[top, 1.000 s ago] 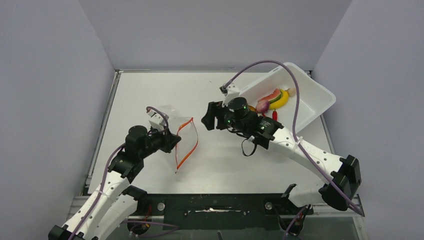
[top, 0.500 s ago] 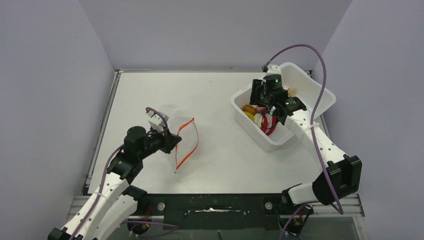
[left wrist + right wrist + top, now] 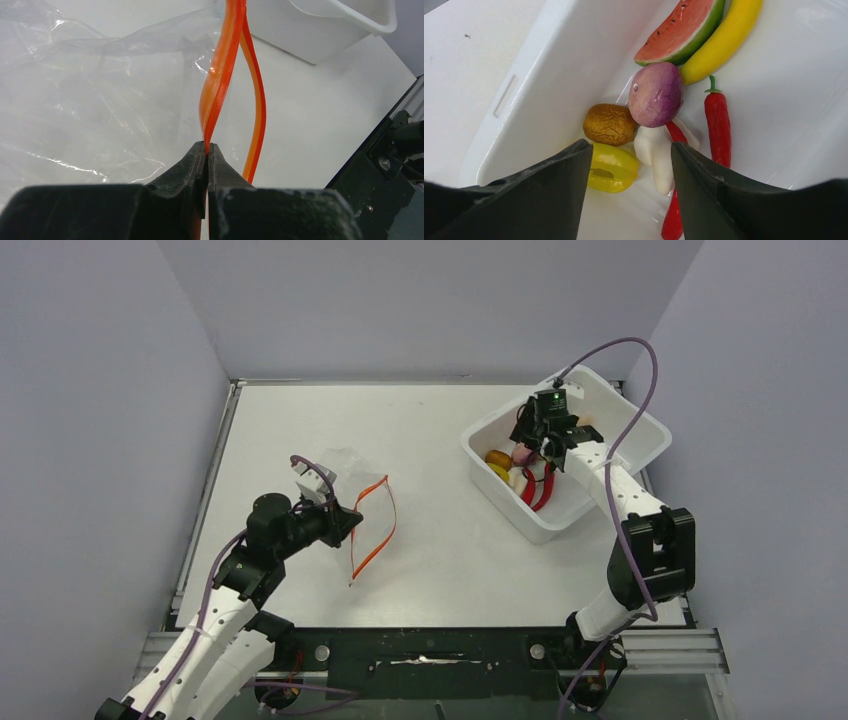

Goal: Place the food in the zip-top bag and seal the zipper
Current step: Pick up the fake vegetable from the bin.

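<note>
My left gripper [image 3: 345,523] is shut on one lip of the orange-red zipper [image 3: 220,75] and holds the clear zip-top bag [image 3: 100,100] up with its mouth open. The other lip [image 3: 257,115] bows away to the right. The bag [image 3: 345,468] is on the table's left. My right gripper [image 3: 545,443] is open and empty over the white bin [image 3: 540,533], still well above the food. Below it [image 3: 631,150] lie a yellow piece [image 3: 611,170], a brown piece [image 3: 610,124], a purple onion, a white garlic bulb, red chilies [image 3: 718,125], a watermelon slice [image 3: 679,30] and a banana [image 3: 724,40].
The white bin also shows in the left wrist view [image 3: 325,30], beyond the bag mouth. The bin wall rises only on the left of my right fingers. Grey walls enclose the table on three sides.
My right arm has swung from the table's middle, near the bag mouth, back to the bin and lowered over the food. My left gripper has held still on the zipper.
</note>
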Controlling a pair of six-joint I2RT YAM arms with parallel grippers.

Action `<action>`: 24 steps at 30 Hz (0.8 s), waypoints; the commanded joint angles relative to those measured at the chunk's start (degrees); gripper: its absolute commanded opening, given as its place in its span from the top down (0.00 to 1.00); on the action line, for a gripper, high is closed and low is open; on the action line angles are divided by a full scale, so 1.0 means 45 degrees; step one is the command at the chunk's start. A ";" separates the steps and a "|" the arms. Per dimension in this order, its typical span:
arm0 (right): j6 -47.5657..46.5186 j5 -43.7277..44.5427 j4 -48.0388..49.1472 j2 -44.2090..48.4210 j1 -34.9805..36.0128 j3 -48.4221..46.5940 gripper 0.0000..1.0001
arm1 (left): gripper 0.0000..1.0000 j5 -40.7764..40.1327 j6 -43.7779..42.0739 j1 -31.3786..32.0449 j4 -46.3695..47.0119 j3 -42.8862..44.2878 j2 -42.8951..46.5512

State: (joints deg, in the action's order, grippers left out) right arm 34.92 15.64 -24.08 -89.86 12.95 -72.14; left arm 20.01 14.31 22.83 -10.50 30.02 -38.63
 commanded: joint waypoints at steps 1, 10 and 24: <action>0.1527 0.0545 0.1032 -0.0633 -0.0212 -0.0165 0.37 | 1.00 0.0314 -0.0191 0.0044 0.0619 0.0184 0.0181; 0.3037 0.1557 0.1367 -0.2302 -0.0460 -0.0715 0.28 | 1.00 0.0440 -0.0191 0.0044 0.0690 0.0126 0.0357; 0.3177 0.1642 0.2005 -0.3638 -0.0609 -0.0870 0.31 | 1.00 0.0417 -0.0191 0.0039 0.0654 0.0126 0.0421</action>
State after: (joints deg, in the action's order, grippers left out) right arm 48.31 20.45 -18.48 -106.26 10.85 -74.04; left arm 20.88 14.31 22.83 -10.50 29.91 -37.52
